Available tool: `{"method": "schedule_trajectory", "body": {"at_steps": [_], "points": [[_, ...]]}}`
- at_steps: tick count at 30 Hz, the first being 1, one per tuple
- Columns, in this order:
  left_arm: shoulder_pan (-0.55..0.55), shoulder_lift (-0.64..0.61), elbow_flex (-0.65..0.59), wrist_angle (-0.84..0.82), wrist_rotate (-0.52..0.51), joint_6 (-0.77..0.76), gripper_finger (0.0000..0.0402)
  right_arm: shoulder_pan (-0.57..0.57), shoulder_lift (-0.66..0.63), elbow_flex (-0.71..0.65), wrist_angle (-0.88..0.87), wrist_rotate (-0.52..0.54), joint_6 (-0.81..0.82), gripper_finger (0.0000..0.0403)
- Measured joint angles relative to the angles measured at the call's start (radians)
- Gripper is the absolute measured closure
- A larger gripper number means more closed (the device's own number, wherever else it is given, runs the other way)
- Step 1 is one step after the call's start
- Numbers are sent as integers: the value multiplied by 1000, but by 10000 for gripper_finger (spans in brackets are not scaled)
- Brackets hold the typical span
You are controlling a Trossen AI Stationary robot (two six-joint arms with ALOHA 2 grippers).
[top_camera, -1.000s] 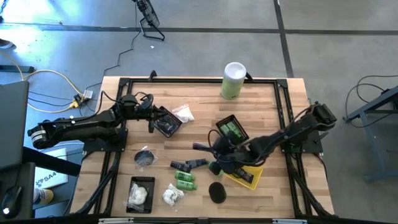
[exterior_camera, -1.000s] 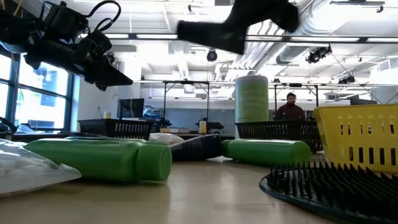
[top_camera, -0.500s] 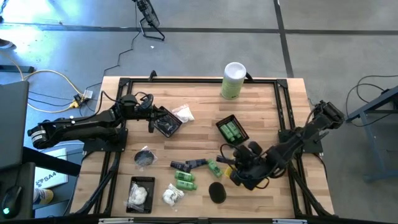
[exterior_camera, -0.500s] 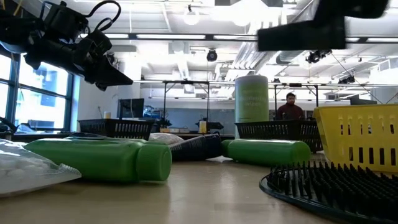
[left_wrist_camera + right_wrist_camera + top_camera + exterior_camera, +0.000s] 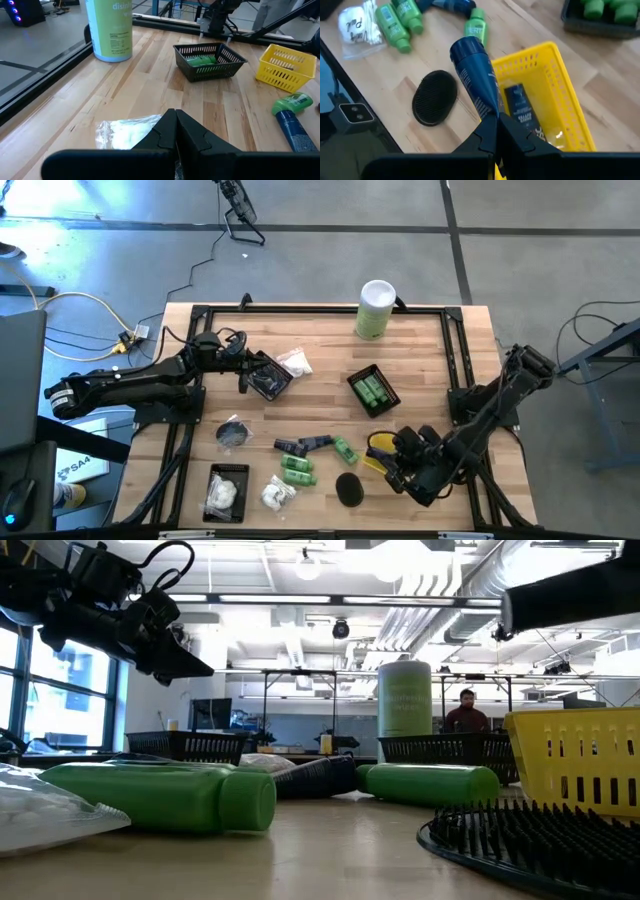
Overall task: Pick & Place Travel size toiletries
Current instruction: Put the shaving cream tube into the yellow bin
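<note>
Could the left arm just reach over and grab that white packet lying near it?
Probably yes: the white packet lies on bare wood right ahead of the left gripper, nothing between them. But its fingers are shut and would need to open first.

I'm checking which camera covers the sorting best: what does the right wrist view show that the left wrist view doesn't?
Only the right wrist view: the right claw shut on a dark blue plastic tube above the yellow plastic basket, another blue tube inside it, and a flat black round brush disc. Only the left wrist view: the tall white-and-green canister and a clear crinkly packet. Both: the wooden table, the yellow basket and the black mesh basket of green bottles.
</note>
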Motion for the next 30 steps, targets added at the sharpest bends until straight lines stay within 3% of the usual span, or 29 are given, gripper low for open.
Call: {"method": "schedule_trajectory", "body": {"at_steps": [10,30], "points": [[0,0,0,0,0,0,402,23,85,0,-15,22,68,399],[0,0,0,0,0,0,402,22,236,0,-9,-63,147,399]]}}
